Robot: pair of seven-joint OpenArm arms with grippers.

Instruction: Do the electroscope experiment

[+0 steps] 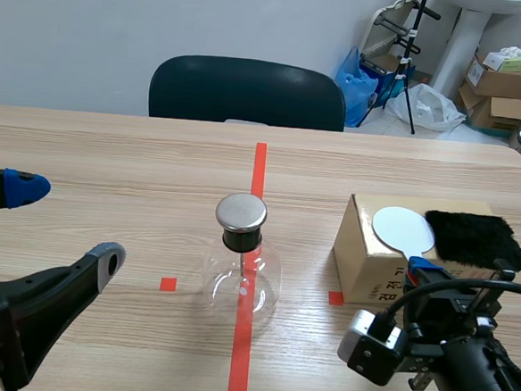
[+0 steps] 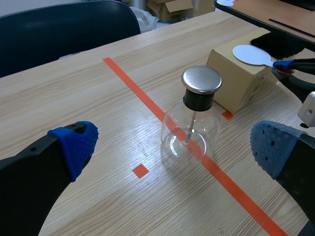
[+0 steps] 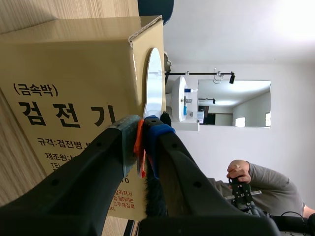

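A clear glass electroscope flask (image 1: 241, 282) with a metal cap (image 1: 241, 212) stands on the red tape line at mid-table. My left gripper (image 1: 64, 223) is open to its left; in the left wrist view the flask (image 2: 191, 140) stands just ahead, between the left gripper's (image 2: 173, 146) spread fingers. On the cardboard box (image 1: 363, 261) at the right lie a white disc paddle (image 1: 402, 229) and a black fur cloth (image 1: 472, 239). My right gripper (image 1: 421, 269) sits at the box's near side. In its wrist view the right gripper (image 3: 143, 132) is shut on the paddle's orange handle (image 3: 141, 150), the disc (image 3: 153, 81) lying flat on the box (image 3: 64, 73).
A dark chair (image 1: 247, 92) stands behind the table's far edge. Cardboard boxes (image 1: 510, 83), bags and a stand clutter the floor at the back right. A person (image 3: 266, 182) shows far off in the right wrist view. Small red tape squares (image 1: 167, 284) mark the table.
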